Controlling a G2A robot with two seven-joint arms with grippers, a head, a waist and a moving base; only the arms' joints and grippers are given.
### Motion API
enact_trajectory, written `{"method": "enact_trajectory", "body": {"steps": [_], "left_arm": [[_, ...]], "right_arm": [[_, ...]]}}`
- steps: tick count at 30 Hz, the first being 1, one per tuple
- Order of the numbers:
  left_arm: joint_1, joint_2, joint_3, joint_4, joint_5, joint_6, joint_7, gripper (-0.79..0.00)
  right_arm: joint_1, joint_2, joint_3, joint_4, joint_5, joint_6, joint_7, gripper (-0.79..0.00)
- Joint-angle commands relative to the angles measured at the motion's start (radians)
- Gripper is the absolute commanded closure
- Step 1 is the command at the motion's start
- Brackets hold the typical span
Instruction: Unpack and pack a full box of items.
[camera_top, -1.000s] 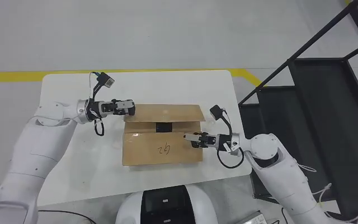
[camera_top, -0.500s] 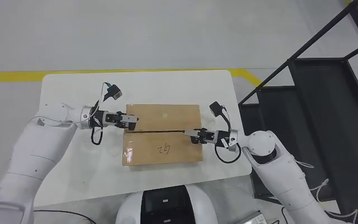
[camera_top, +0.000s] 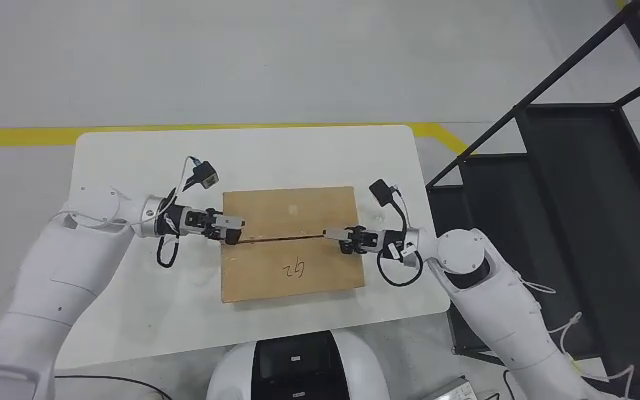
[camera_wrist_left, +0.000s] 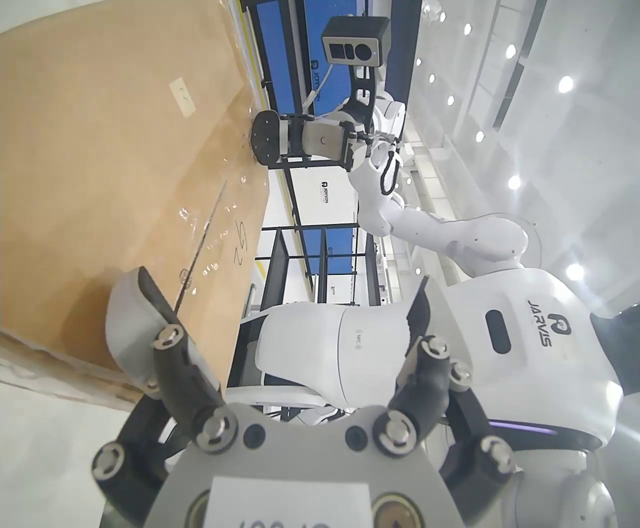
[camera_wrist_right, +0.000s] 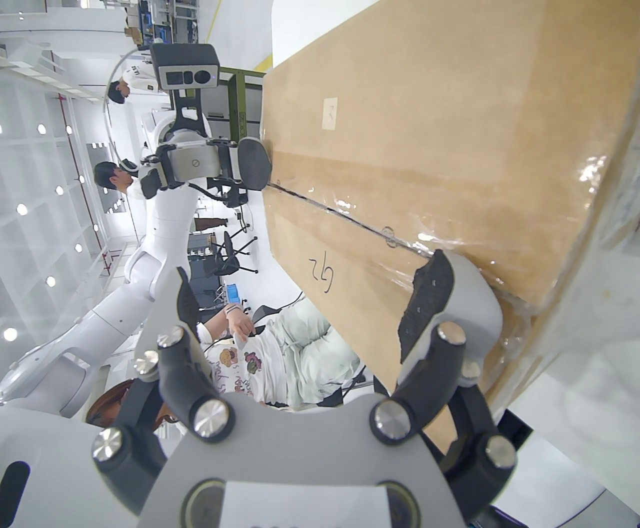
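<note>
A brown cardboard box (camera_top: 300, 215) lies on the white table (camera_top: 130, 170) with both top flaps down, meeting along a taped middle seam. My left gripper (camera_top: 232, 226) is open at the seam's left end; in the left wrist view (camera_wrist_left: 282, 290) one finger (camera_wrist_left: 145, 295) rests on the box top (camera_wrist_left: 100, 150). At the seam's right end my right gripper (camera_top: 335, 237) is open as well, and its own view (camera_wrist_right: 307, 275) has one pad (camera_wrist_right: 430, 290) lying on the box (camera_wrist_right: 425, 125) beside the seam. Nothing is held.
A black metal rack (camera_top: 560, 170) stands just off the table's right side. A yellow floor line (camera_top: 100, 132) runs behind the table. Bare table surrounds the box, widest at the left and back.
The far flap, raised a second ago, has come down flat to meet the near flap. Both grippers moved onto the seam, the left toward the front, the right inward.
</note>
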Motion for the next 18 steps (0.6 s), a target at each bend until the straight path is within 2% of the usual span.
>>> {"method": "enact_trajectory", "body": {"steps": [1,18], "left_arm": [[0.003,0.003,-0.001,-0.008,-0.007,0.006,-0.006,-0.785],[0.035,0.038,-0.005,-0.049,0.073,0.014,-0.014,-0.785]], "right_arm": [[0.005,0.0,-0.004,0.003,-0.006,0.006,0.001,-0.785],[0.01,0.002,-0.003,0.001,-0.002,0.006,-0.013,-0.785]]}}
